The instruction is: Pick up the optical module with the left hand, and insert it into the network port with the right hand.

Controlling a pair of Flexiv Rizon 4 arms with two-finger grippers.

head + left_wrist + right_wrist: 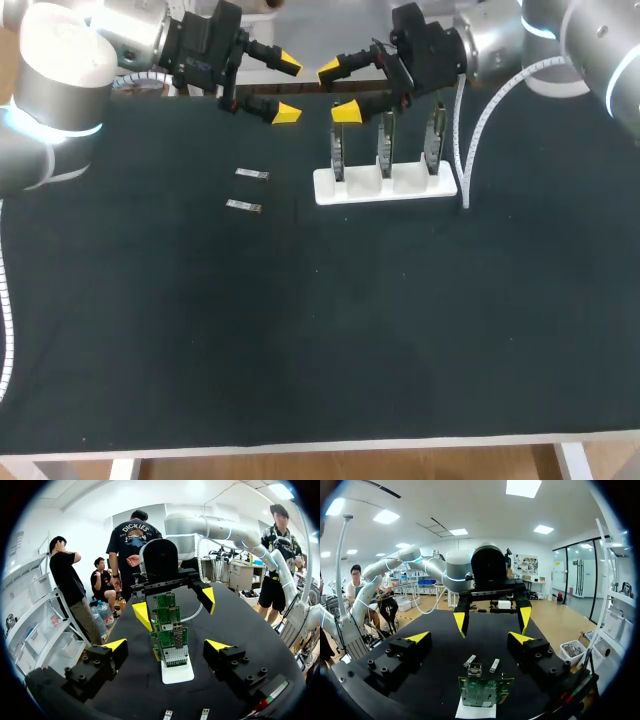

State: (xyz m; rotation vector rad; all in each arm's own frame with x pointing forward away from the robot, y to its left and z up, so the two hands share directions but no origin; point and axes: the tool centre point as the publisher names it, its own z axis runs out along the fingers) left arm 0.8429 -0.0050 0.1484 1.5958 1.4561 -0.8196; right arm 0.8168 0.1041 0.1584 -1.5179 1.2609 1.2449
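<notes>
2 small silvery bars lie flat on the black table (320, 350): the far optical module (252, 175) and the near optical module (243, 206). They are near each other but not touching, and neither is held. Both sit to the left of the white base (385, 186), apart from it.

3 green circuit boards (385, 150) stand upright in a row in the white base, edge-on in the head view. In the left wrist view the nearest board carries a metal network port (176, 636).

Left gripper (288, 90): comes in from the far left corner and hovers over the table's far edge, beyond both modules, fingers pointing right. Jaws wide, holding nothing. In its own wrist view the row of boards stands ahead of it between the 2 yellow tips, untouched.

Right gripper (338, 91): comes in from the far right and hangs above the leftmost board, fingers pointing left. Jaws wide, holding nothing. Its tips face the left gripper's tips, close but apart. In its own wrist view the boards are below and ahead of it, the 2 modules lie beyond them, and the left gripper is further off.

1 white ribbed cable (480, 130) drops from the right arm to the table just beside the right end of the white base.
</notes>
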